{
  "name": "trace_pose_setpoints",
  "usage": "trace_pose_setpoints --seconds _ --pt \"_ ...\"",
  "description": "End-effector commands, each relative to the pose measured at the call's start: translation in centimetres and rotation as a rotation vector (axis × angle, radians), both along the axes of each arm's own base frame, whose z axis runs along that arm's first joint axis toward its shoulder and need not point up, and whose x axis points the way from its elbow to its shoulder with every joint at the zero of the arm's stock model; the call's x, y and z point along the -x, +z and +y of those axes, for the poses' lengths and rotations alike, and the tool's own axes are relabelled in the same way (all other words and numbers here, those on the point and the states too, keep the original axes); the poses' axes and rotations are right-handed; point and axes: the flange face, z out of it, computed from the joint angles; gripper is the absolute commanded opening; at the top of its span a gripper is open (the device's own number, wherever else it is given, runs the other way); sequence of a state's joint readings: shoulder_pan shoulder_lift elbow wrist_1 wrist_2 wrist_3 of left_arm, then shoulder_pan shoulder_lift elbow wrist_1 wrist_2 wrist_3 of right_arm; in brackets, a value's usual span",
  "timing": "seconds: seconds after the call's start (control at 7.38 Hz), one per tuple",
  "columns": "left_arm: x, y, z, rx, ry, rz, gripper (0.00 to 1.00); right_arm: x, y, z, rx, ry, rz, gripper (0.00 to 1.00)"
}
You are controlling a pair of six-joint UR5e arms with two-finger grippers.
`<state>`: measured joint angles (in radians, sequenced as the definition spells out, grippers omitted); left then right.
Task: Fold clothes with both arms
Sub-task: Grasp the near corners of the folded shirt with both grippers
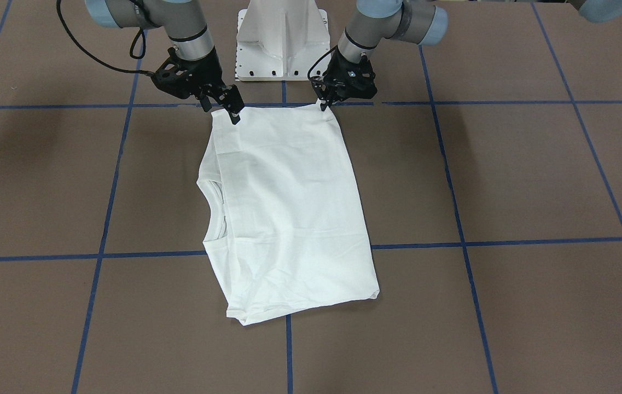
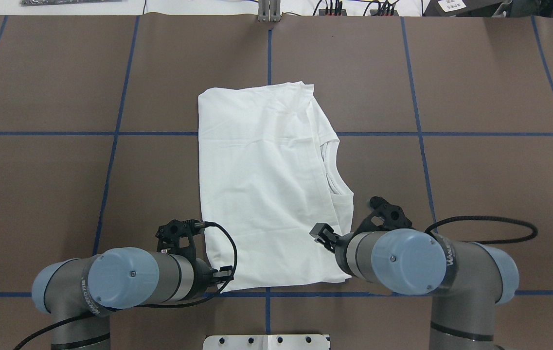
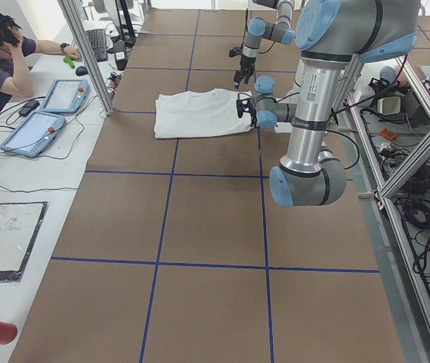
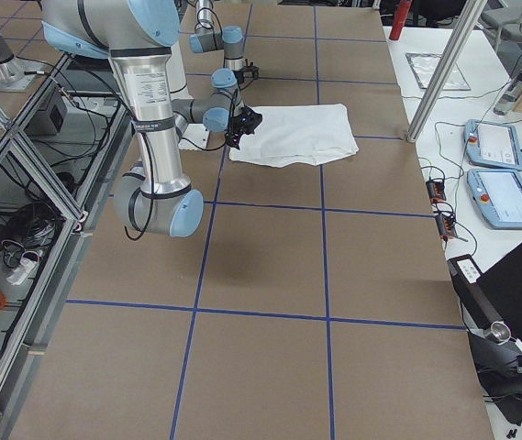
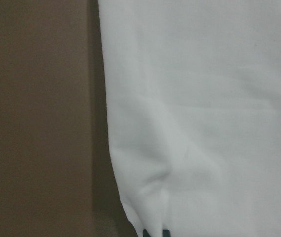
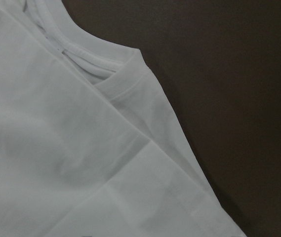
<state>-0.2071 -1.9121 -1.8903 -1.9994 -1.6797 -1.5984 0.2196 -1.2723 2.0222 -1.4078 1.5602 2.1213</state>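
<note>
Nearest cam, white T-shirt [image 1: 289, 219] is laid mid-frame as a rectangle, sleeves judged already folded in. At its top edge, left gripper [image 1: 324, 105] looks pinched onto a corner. Right gripper [image 1: 232, 114] jaws are wide open. Cross-fold judged still to do.

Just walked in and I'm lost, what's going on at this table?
A white fabric T-shirt lies partly folded on the brown, blue-taped table, collar toward the robot's right. The robot's black left gripper and black right gripper sit at the two corners nearest the robot's base; the left has pinched the cloth, while the right is still open and not holding it.
</note>
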Motion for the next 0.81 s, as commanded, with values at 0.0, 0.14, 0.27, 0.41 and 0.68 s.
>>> trace_pose_setpoints --seconds 0.0,0.14,0.27,0.41,0.68 --pt "0.33 -0.22 0.07 -0.001 0.000 0.006 0.00 3.27 1.35 4.25 0.031 0.043 0.059 0.94" --pt "0.42 -0.20 0.00 -0.001 -0.002 0.006 0.00 3.42 1.47 4.49 0.031 0.041 0.064 0.94" --pt "0.51 -0.33 0.00 -0.001 -0.004 0.009 0.00 3.44 1.62 4.49 0.032 0.042 0.067 0.94" --pt "0.47 -0.34 0.10 -0.001 -0.001 0.009 0.00 3.87 2.14 4.51 0.031 0.051 0.080 0.93" --pt "0.47 -0.34 0.10 -0.002 0.000 0.009 0.00 4.07 2.29 4.09 0.005 0.081 0.085 0.87"
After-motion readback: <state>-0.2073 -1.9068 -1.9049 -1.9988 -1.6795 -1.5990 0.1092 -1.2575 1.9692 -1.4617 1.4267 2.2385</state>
